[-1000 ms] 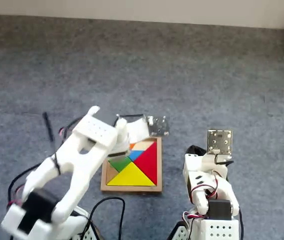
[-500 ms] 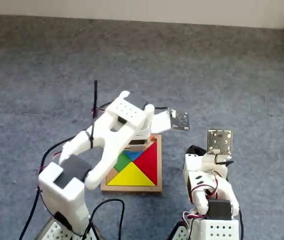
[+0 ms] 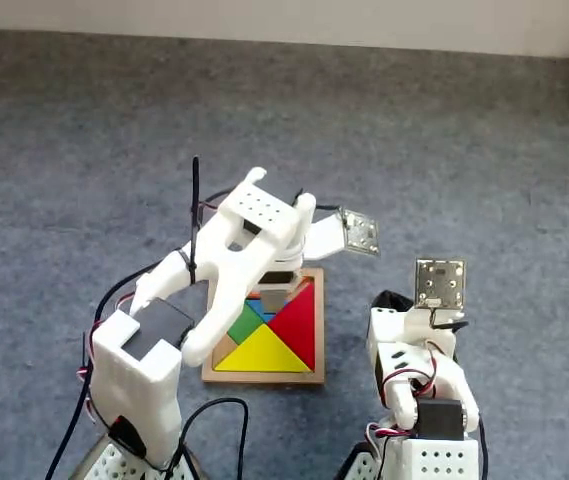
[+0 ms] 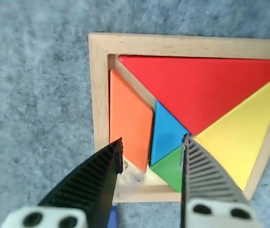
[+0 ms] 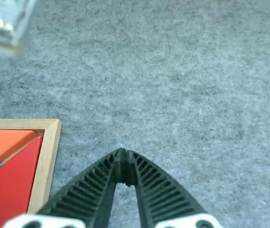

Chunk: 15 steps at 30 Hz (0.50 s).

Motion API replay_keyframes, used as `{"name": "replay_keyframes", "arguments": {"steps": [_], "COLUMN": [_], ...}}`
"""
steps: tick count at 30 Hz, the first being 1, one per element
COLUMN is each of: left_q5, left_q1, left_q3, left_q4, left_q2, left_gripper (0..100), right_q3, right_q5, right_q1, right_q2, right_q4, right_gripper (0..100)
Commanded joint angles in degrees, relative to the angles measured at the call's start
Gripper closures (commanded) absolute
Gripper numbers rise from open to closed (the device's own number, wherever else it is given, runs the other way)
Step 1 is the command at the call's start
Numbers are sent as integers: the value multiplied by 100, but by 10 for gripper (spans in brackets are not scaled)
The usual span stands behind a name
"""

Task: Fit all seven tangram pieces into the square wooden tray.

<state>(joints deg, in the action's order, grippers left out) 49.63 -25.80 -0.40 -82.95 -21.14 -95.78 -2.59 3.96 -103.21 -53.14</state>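
The square wooden tray (image 3: 264,376) lies on the carpet between the two arms. In it I see a red triangle (image 4: 206,80), a yellow triangle (image 4: 241,137), an orange piece (image 4: 131,121), a small blue triangle (image 4: 165,133) and a green piece (image 4: 169,168). Bare wood shows along the orange piece's edges. My left gripper (image 4: 152,141) hangs open just above the tray's far-left part, one finger over the orange piece, the other by the blue and green tips. My right gripper (image 5: 124,159) is shut and empty over bare carpet, just right of the tray's rim (image 5: 47,156).
Grey carpet surrounds the tray on all sides. The left arm (image 3: 234,260) stretches across the tray's far left corner, with a black cable (image 3: 194,200) sticking up behind it. The right arm (image 3: 419,370) sits folded at the near right.
The left arm has swung from the tray's left side to above its far part, and its wrist has turned. The right arm has stayed still.
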Motion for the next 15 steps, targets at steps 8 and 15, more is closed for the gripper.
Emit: {"name": "replay_keyframes", "arguments": {"steps": [8,15], "left_q5": [-703,-897], "left_q1": [927,2070], "left_q3": [-1437,-1525], "left_q4": [-800,-941], "left_q2": [75,40], "left_gripper": [793,790], "right_q3": [-541,-541], "right_q5": [53,53], "right_q1": [-101,-101], "right_q2": [-13,-13], "right_q4": [101,101], "right_gripper": [993,993]}}
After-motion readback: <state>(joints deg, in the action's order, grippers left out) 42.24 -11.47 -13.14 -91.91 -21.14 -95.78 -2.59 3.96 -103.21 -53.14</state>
